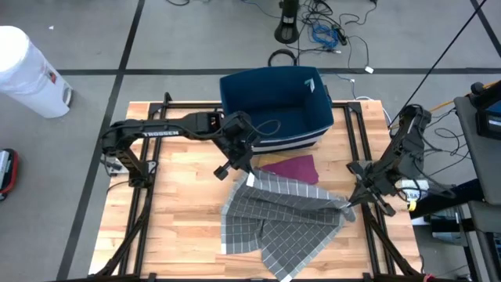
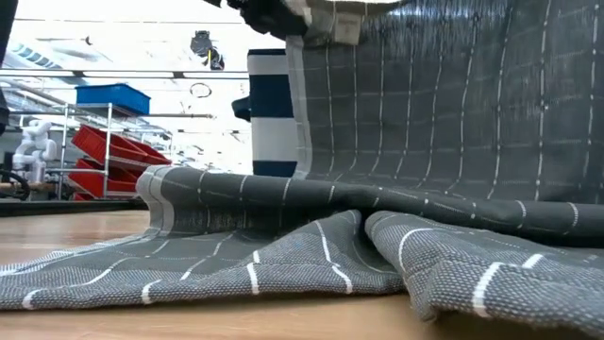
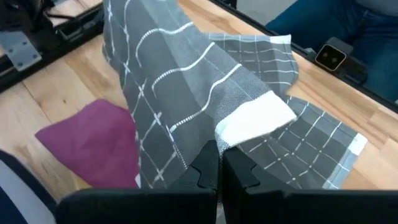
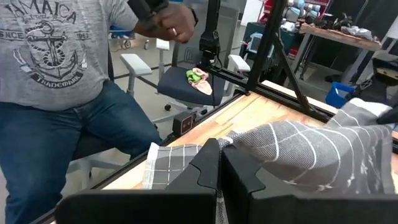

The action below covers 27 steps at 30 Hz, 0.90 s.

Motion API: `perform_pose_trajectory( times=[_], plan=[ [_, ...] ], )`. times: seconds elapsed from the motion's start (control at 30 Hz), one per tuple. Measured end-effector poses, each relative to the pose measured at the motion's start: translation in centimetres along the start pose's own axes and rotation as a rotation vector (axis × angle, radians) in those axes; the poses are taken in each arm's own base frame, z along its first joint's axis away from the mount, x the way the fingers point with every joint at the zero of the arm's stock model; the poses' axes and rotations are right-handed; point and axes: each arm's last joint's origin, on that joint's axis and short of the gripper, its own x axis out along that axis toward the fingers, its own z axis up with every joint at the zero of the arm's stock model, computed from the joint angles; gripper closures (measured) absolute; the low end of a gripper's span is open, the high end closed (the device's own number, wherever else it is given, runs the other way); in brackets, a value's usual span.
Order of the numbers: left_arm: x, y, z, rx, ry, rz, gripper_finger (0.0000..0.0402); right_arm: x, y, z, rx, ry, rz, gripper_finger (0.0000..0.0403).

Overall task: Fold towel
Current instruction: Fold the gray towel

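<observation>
The grey towel with a white grid (image 1: pixel 282 219) lies rumpled on the wooden table, its far-left and right corners raised. My left gripper (image 1: pixel 244 168) is shut on the far-left corner, just near the blue bin. My right gripper (image 1: pixel 349 205) is shut on the towel's right corner near the table's right edge. In the low view the towel (image 2: pixel 425 104) hangs as a sheet from above, with the rest bunched on the table (image 2: pixel 283 255). A maroon cloth (image 1: pixel 291 166) lies flat, partly under the towel's far edge. My left gripper (image 3: pixel 219 171) pinches the towel's corner at its white hem (image 3: pixel 252 124) between the two fingers. That corner is lifted off the table, and the cloth slopes slack from it down to the tabletop. One layer or several, I cannot tell. My right gripper (image 4: pixel 219 168) pinches the towel's right corner (image 4: pixel 249 146) between the two fingers. From the hold the cloth runs in a raised, wrinkled fold (image 4: pixel 311 149) toward the table's middle. The fingers hide the exact edge they have.
A dark blue bin with white stripes (image 1: pixel 274 106) stands at the table's far middle, right behind my left gripper. A black frame (image 1: pixel 149 196) runs along the table's sides. A person in a grey shirt and jeans (image 4: pixel 56 93) sits beyond the table's near side.
</observation>
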Motion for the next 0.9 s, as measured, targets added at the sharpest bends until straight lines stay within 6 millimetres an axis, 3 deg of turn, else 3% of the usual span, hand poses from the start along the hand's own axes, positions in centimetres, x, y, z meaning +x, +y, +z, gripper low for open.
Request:
perform_pose_trajectory(
  times=[0.53,0.73,0.9],
  plan=[
    [2.1,0.0,-4.6,-0.008,-0.089,-0.064,0.0401,3.2,0.5,-6.2,0.244,0.047,-0.130,0.0403],
    [3.6,-0.3,-9.2,-0.245,0.005,-0.108,0.0399,3.8,0.7,-7.6,0.230,0.045,-0.133,0.0403],
    [3.3,-0.1,-10.9,-0.286,-0.055,-0.064,0.0384,3.7,0.6,-7.9,0.213,0.042,-0.183,0.0401]
  ],
)
